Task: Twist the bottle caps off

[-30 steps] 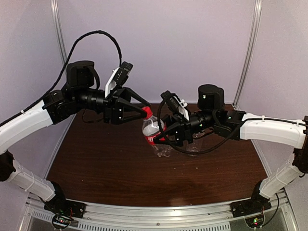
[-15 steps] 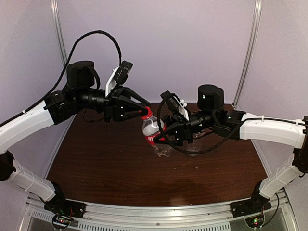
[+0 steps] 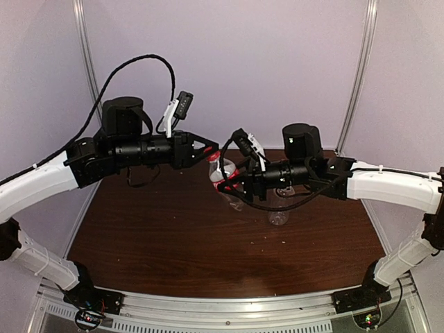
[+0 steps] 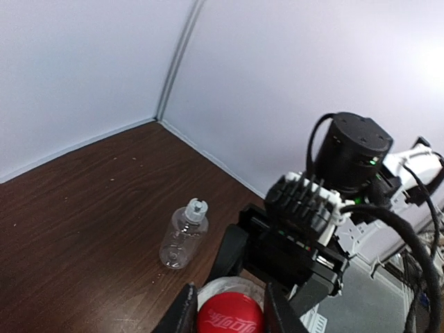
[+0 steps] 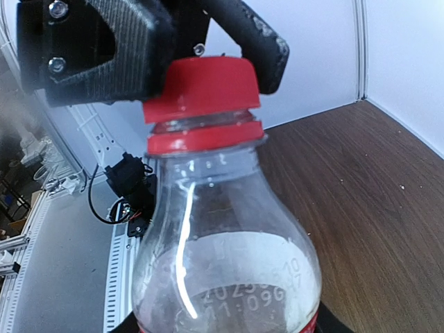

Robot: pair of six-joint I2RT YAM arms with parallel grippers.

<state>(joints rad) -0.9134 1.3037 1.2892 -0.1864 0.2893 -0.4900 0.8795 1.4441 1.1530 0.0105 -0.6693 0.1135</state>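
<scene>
My left gripper [image 3: 209, 153] is shut on the bright red cap [image 3: 214, 156] of the small red-labelled bottle [image 3: 223, 173]. That bottle hangs tilted above the table, and my right gripper [image 3: 234, 182] is shut on its body. In the left wrist view the red cap [image 4: 229, 316] sits between the two fingers [image 4: 183, 313]. The right wrist view shows the cap [image 5: 201, 84] clamped by the left fingers [image 5: 254, 39] above the clear bottle shoulder [image 5: 229, 243]. The wider unlabelled bottle [image 4: 183, 236] stands alone on the table with its pale cap [image 4: 196, 207] on.
The brown table [image 3: 152, 229] is enclosed by pale walls with metal posts [image 3: 357, 76] at the back corners. The unlabelled bottle [image 3: 279, 212] stands just under my right forearm. An aluminium rail [image 3: 229, 309] runs along the near edge.
My left gripper's jaws closed onto the red cap and its wrist rolled. Both arms shifted, and the bottle moved a little and tilted more. The unlabelled bottle now shows below the right arm.
</scene>
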